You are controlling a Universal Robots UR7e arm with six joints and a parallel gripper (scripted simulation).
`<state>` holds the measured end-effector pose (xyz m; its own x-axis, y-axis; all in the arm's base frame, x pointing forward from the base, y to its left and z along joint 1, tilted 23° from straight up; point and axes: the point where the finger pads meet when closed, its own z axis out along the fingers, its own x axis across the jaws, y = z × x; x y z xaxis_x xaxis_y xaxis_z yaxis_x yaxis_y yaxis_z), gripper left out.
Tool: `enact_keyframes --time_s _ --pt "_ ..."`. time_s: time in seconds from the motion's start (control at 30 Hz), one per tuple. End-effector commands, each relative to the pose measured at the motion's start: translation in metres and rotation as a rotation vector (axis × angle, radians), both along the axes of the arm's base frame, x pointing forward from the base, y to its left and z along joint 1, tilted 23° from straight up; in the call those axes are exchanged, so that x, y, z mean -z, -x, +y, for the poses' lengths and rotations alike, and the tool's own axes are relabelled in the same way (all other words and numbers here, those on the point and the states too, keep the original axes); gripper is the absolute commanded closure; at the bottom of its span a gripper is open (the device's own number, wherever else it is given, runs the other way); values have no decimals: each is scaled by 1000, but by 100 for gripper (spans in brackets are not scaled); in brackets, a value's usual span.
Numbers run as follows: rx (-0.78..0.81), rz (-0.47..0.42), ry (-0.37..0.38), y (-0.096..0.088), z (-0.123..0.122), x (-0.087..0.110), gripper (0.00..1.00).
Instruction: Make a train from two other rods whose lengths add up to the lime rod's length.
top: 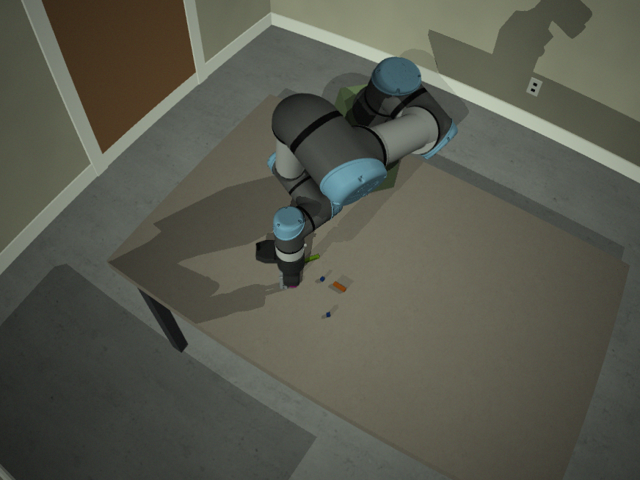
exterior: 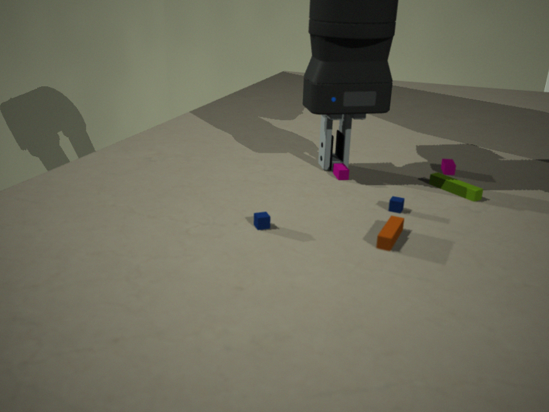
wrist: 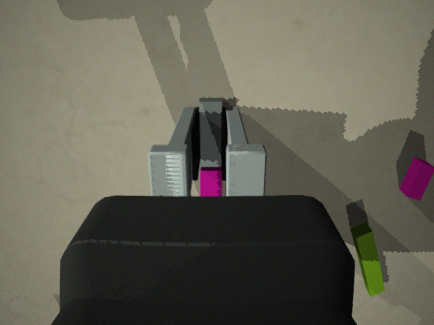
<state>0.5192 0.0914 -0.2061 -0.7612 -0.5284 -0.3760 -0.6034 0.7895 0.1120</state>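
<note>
Two magenta rods are showing: one magenta rod (exterior: 340, 171) is sitting between the open fingers of the gripper (exterior: 335, 164), low at the table (exterior: 137, 293), its long axis running along the slot between the pads and pointing toward the exterior camera; the second magenta rod (exterior: 448, 166) is lying near the lime rod (exterior: 458, 187), apart from it; the lime rod is lying flat, its long axis running diagonally, one end in shadow; two blue cubes (exterior: 262, 220) (exterior: 396, 203) are resting well apart; one orange rod (exterior: 390, 232) is lying flat just beside the nearer blue one, not touching; no readable writing is showing.
</note>
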Motion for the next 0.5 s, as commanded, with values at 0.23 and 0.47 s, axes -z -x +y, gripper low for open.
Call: enact_keyframes --time_s 0.23,0.47 --pt "0 -1 0 0 0 0 70" --pt "0 -1 0 0 0 0 64"
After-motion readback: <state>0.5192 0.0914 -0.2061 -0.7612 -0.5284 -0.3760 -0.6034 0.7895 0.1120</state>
